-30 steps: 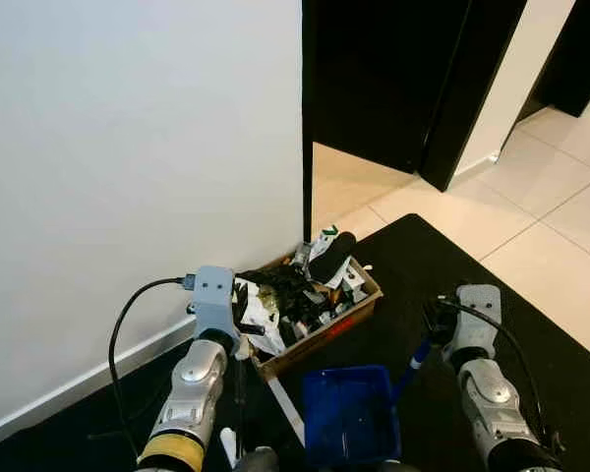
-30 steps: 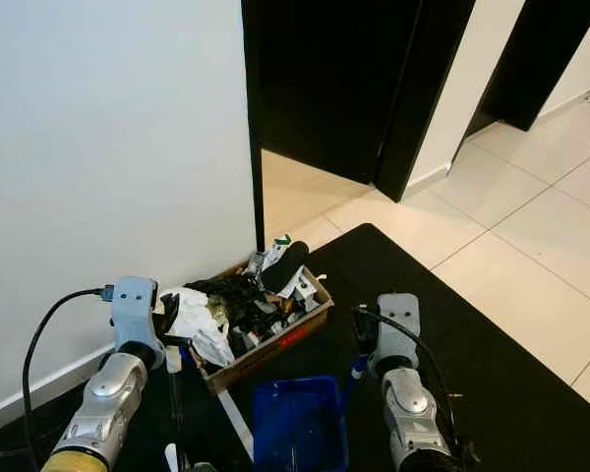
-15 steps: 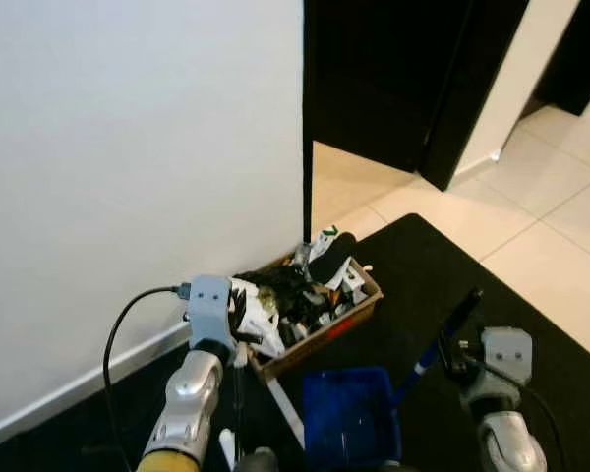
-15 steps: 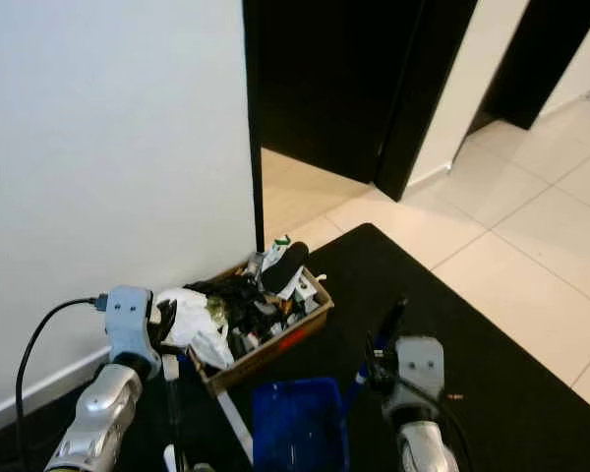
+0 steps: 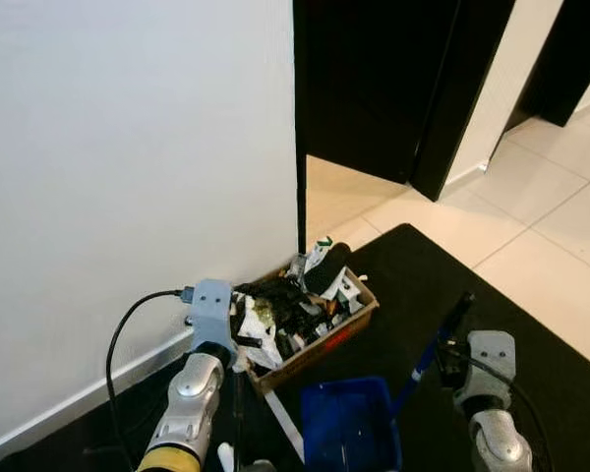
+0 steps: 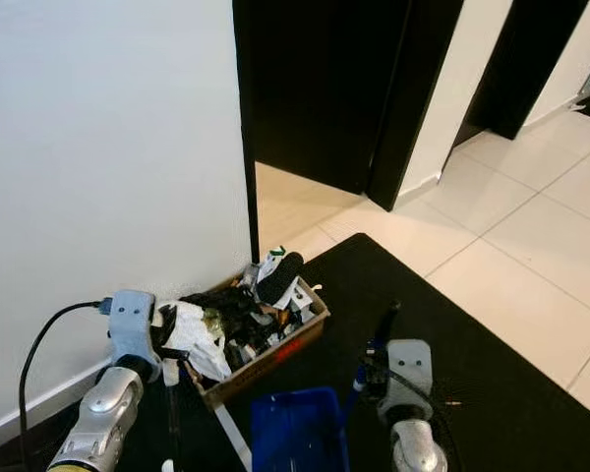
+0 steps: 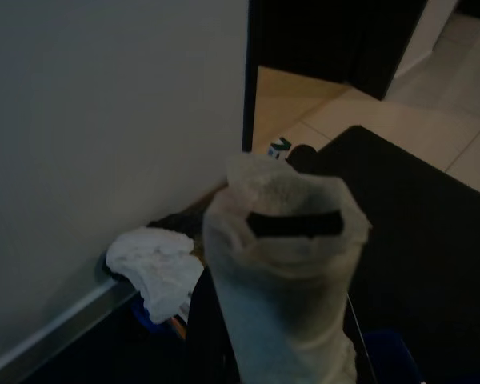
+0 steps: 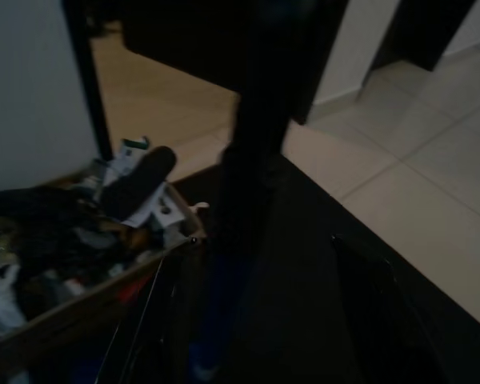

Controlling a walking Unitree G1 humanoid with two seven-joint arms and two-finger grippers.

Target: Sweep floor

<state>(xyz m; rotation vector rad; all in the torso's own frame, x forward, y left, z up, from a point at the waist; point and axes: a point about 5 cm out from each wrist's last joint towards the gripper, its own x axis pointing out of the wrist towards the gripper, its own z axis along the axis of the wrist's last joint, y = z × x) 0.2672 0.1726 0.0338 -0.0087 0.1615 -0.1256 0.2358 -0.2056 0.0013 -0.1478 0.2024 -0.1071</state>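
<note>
Cardboard forms the low box (image 5: pixel 310 320) that sits on the black mat (image 5: pixel 531 324) against the white wall (image 5: pixel 128 147), beside the dark doorway (image 5: pixel 374 79), and it is seen heaped with crumpled paper, black scraps and other rubbish. Just in front of it a blue dustpan (image 5: pixel 349 428) rests on the mat, its long blue-and-black handle (image 5: pixel 438 344) rising towards the right gripper (image 5: pixel 454 362); the jaws are judged to be open around that handle, and the dark shaft runs straight up the middle of the right wrist view. The left gripper (image 5: pixel 238 339) is raised near the box's near corner, and a pale translucent handle end (image 7: pixel 284 240), taken to be the top of the brush, is gripped in it; a white shaft (image 5: pixel 283 425) is seen slanting down beside the dustpan. The step in hand is judged to be the emptying stage: a sweeping tool is carried in the left arm and the pan rests close to the rubbish box, though whether anything lies in the pan cannot be told. For the next move, the pan would need to be lifted above the box rim and tipped so that its contents fall inside and not onto the mat.
</note>
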